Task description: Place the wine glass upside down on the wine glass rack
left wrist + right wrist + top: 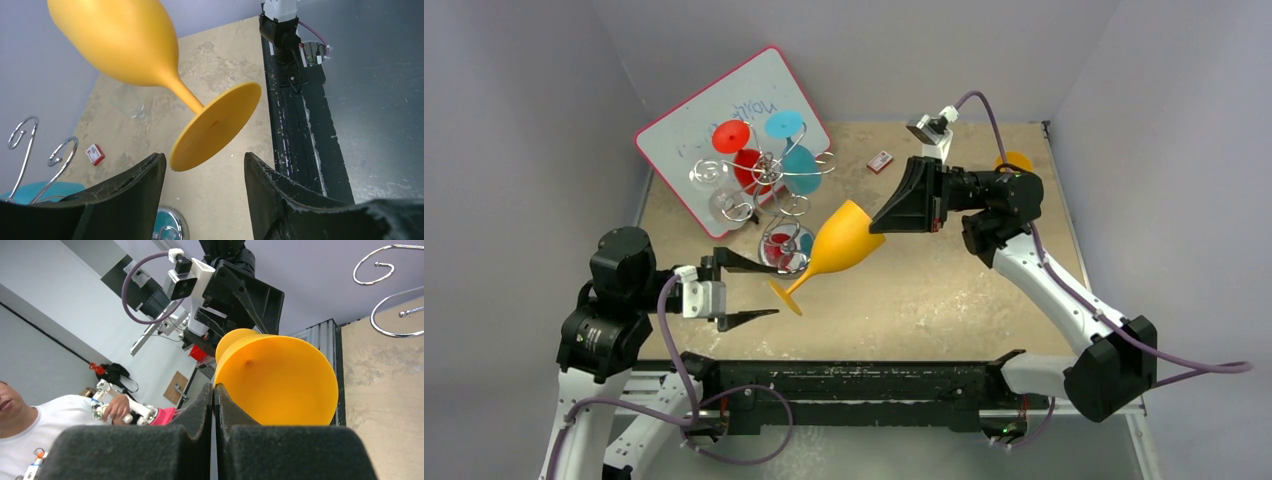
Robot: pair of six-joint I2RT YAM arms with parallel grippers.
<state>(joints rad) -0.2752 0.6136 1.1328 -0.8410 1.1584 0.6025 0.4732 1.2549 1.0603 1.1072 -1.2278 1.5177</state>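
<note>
Colours for you, operator:
- wine glass (pixel 839 245): matte orange-yellow, bowl through foot.
- wine glass rack (pixel 779 240): shiny silver wire, mirror-bright base.
- on rack: red glass (pixel 744 165), teal glass (pixel 802 168), clear glass (pixel 711 178).
- whiteboard (pixel 684 135): white face, pink frame, faint scribble.
- table (pixel 944 290): beige, mottled with pale patches.
- left gripper (pixel 772 290), right gripper (pixel 879 222): black.
- cables (pixel 1194 371): purple.
- small box (pixel 880 161): red and white.

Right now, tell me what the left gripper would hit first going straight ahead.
The glass's foot, tilted, just ahead of the gap between the left gripper's open fingers. How near is unclear, but nothing else shows before it.
</note>
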